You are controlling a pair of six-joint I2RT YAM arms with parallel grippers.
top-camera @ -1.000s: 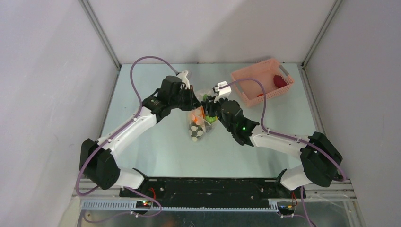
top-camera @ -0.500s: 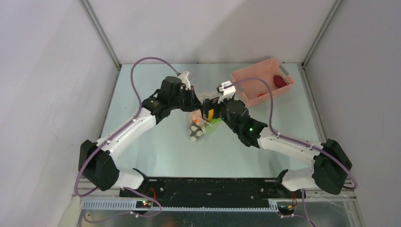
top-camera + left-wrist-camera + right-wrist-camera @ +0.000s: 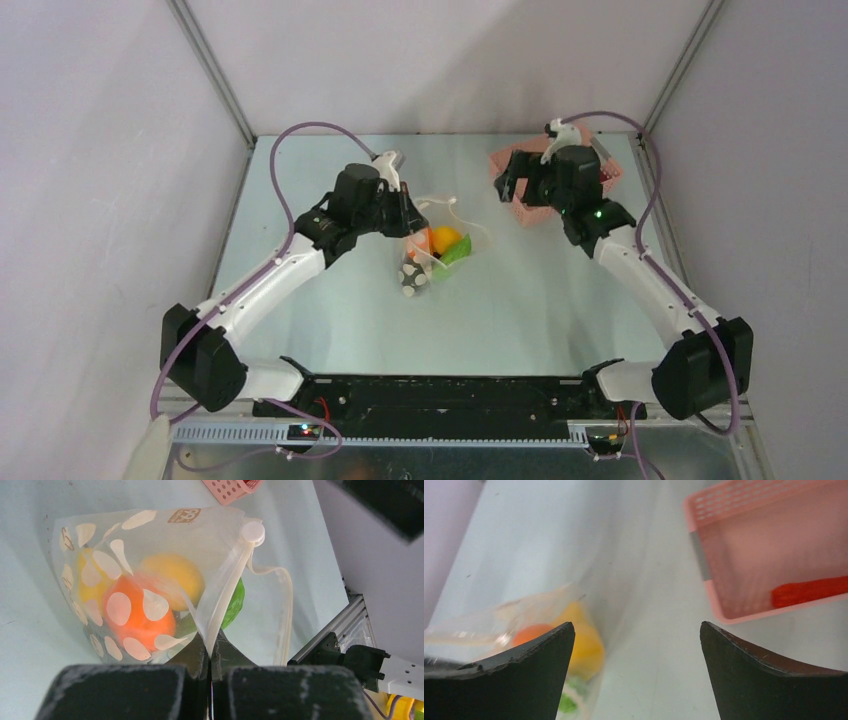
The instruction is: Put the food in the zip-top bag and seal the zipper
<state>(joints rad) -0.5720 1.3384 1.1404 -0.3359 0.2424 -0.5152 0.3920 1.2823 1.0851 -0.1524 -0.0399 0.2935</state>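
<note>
The zip-top bag [image 3: 150, 525], clear with white dots, lies mid-table [image 3: 432, 255], its mouth held up. Inside it lie pieces of the food: an orange one [image 3: 137, 617], a yellow one [image 3: 172, 572] and a green one [image 3: 234, 600]. My left gripper [image 3: 210, 652] is shut on the pale zipper [image 3: 225, 597] strip at the bag's mouth. Its other lip [image 3: 285, 610] hangs loose to the right. My right gripper [image 3: 637, 630] stands wide open with nothing in it, up beside the pink basket [image 3: 522, 212]. A red piece [image 3: 809, 591] lies in that basket.
The pink lattice basket [image 3: 704, 560] stands at the back right, partly hidden in the top view under my right arm [image 3: 575, 175]. Grey walls and metal posts close in the table at the back and sides. A rail with black brackets [image 3: 350, 655] runs along the near edge.
My right gripper opened fully, left the bag's mouth and swung back and right to the basket. The yellow piece now lies in the bag. My left gripper kept its hold.
</note>
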